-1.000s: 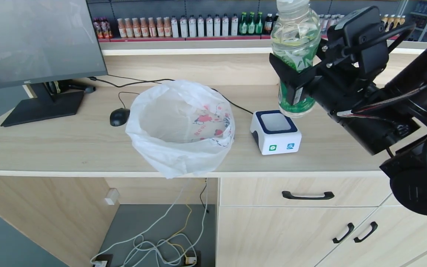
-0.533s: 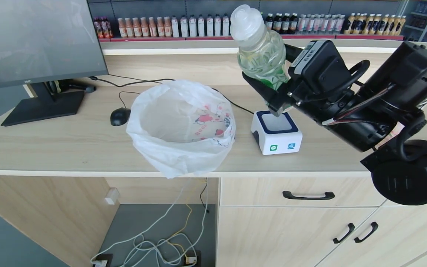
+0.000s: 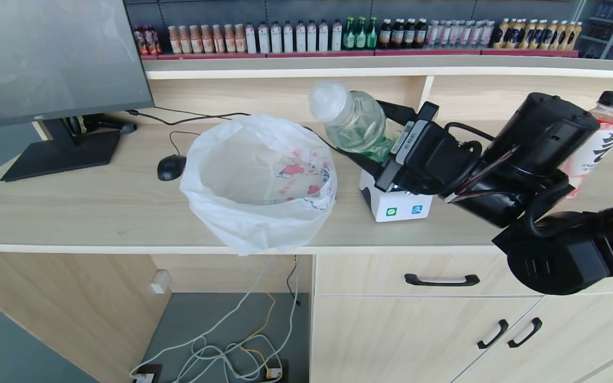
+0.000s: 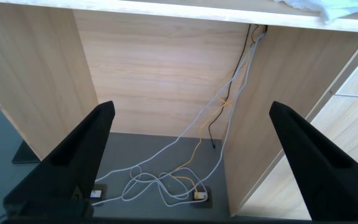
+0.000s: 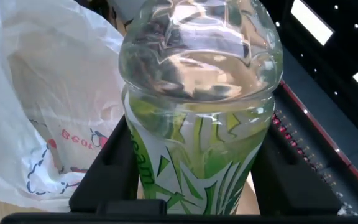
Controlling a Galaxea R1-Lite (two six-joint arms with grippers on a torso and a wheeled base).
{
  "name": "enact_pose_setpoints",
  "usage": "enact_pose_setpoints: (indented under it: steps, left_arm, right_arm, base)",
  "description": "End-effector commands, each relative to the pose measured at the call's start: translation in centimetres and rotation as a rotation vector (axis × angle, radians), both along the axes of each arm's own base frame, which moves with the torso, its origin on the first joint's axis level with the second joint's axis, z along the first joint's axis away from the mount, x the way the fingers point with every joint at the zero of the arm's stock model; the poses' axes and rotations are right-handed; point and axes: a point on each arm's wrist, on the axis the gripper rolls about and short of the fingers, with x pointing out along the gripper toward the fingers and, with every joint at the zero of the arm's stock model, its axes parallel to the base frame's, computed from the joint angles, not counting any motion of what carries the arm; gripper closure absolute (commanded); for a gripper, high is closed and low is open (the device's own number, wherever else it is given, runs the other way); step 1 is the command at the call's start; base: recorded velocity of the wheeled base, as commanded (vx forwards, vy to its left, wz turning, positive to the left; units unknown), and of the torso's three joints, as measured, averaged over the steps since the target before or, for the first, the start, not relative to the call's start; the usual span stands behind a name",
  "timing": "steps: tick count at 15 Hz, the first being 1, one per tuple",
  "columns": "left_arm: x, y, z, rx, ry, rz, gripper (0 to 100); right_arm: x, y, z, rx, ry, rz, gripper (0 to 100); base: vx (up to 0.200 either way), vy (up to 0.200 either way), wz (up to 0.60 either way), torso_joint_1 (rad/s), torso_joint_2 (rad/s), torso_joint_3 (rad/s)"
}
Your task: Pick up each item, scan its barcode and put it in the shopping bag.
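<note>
Right gripper (image 3: 378, 139) clamps the tilted water bottle (image 3: 351, 119); left gripper (image 4: 191, 109) gapes empty. Roll the barcode squarely toward the scanner (image 3: 402, 207) at its five o'clock.

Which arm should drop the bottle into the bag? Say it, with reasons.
Right. Its jaws are shut on the bottle, tilted beside the bag; the left arm's open jaws hang below the counter.

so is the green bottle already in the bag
No, the right gripper holds the green bottle tilted above the scanner, beside the shopping bag.
</note>
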Motion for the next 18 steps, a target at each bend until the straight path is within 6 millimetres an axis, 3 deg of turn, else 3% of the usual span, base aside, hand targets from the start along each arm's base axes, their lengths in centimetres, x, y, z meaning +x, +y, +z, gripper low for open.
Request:
enact_pose_setpoints:
  steps: [1, 9, 18]
  left_arm:
    - [0.0, 0.0, 0.0, 0.000, 0.000, 0.000, 0]
    - [0.0, 0.0, 0.0, 0.000, 0.000, 0.000, 0]
    - [0.0, 0.0, 0.0, 0.000, 0.000, 0.000, 0]
  right_arm:
    - [0.6, 0.1, -0.7, -0.017, 0.007, -0.005, 100]
    - [2.8, -3.6, -1.2, -0.081, -0.036, -0.036, 100]
    - [3.5, -3.9, -2.8, -0.125, -0.024, -0.034, 100]
  base:
    - [0.000, 0.000, 0.00, 0.000, 0.00, 0.000]
    - [0.000, 0.000, 0.00, 0.000, 0.00, 0.000]
    - [0.000, 0.000, 0.00, 0.000, 0.00, 0.000]
